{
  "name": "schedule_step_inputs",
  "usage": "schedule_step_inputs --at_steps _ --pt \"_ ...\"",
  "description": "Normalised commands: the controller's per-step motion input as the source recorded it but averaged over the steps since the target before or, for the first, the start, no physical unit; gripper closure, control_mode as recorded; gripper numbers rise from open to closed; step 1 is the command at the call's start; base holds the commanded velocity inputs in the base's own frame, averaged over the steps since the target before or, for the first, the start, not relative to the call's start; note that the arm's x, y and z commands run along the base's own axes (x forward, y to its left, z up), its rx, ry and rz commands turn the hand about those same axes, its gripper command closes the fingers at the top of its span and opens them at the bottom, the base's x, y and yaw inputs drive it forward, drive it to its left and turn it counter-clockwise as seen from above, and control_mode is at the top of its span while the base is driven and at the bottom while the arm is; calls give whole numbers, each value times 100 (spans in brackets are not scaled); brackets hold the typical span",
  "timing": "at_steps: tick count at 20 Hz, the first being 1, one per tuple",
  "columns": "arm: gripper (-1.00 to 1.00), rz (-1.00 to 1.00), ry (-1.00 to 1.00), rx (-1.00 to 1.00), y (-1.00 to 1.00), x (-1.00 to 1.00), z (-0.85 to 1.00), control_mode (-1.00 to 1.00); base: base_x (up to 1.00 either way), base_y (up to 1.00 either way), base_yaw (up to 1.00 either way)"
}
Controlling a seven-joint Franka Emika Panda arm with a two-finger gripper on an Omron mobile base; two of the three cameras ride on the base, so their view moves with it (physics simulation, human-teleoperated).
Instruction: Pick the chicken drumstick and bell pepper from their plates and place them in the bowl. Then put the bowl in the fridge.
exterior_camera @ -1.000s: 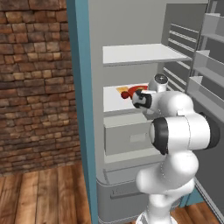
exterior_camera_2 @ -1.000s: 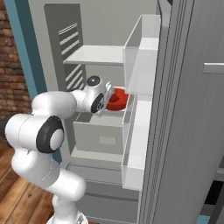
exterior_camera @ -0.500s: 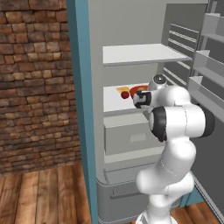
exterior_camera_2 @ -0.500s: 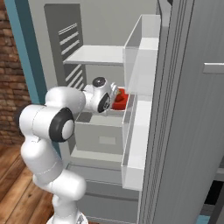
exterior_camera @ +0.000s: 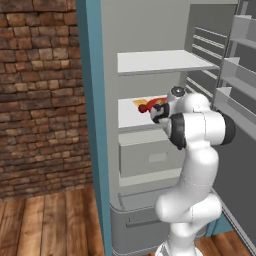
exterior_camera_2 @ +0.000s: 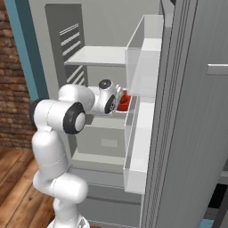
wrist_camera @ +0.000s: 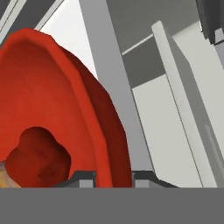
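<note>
bowl (wrist_camera: 57, 100) first: it reads as a stiff, glossy red shell, likely light but slippery on its smooth wall, so the thin rim looks the sensible place to hold. in the hand view the gripper (wrist_camera: 113, 177) has its two tips pressed onto that rim, one inside, one outside. the bowl sits at the middle shelf (exterior_camera: 135, 114) of the fridge (exterior_camera: 92, 125), tipped as the hand camera sees it. a dark red lump low in it looks like the bell pepper (wrist_camera: 37, 157), with a golden sliver of chicken drumstick (wrist_camera: 3, 177) at the left edge; both seem loose and could roll. around it: the upper shelf (exterior_camera: 162, 62) above, a grey drawer (exterior_camera: 150, 155) below, door racks (exterior_camera_2: 142, 116) close on the right, leaving little room.
</note>
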Motion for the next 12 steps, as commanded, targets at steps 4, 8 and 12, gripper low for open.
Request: schedule_step_inputs --at_steps 4,8,12 --pt "100 0 11 0 -17 52 -16 -100 0 0 0" --pt "100 0 7 0 -16 52 -17 -100 0 0 0" --pt "100 0 3 0 -15 50 -20 -100 0 0 0"
